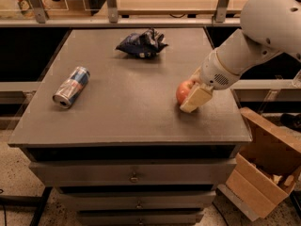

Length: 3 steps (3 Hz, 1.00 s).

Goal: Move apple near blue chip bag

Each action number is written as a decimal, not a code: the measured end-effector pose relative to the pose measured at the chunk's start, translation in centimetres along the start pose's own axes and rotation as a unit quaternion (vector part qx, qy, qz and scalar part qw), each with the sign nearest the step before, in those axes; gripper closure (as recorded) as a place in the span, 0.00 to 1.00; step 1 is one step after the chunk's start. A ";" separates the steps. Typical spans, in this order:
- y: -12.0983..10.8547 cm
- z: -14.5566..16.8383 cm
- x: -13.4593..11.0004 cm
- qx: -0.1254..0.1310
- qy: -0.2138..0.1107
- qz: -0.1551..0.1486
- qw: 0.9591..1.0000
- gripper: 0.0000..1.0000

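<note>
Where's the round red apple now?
The apple sits on the right side of the grey tabletop, cream gripper at it; the crumpled navy chip bag lies back-left.

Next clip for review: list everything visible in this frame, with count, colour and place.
apple: 1, red-orange, right part of the cabinet top
blue chip bag: 1, dark navy, crumpled, back of the top
drink can: 1, silver, blue and red, on its side, left part of the top
drawer cabinet: 1, grey, centre
cardboard box: 1, brown, floor at lower right
arm: 1, white, from upper right
claw: 1, cream, at the apple
</note>
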State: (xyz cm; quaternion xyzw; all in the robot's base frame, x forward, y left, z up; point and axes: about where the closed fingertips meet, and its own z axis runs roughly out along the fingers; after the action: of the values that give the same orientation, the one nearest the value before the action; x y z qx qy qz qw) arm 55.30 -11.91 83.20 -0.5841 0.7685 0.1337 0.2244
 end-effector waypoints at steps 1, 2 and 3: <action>0.1 0.1 -0.1 -0.001 0.000 -0.001 1.000 0.87; -0.5 -0.6 -0.8 0.023 -0.006 0.001 1.000 1.00; -2.8 -0.8 -2.4 0.045 -0.003 -0.009 0.999 1.00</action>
State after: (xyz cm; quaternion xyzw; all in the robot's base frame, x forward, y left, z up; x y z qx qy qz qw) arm 58.34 -11.06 85.30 -0.5803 0.7674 0.0992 0.2541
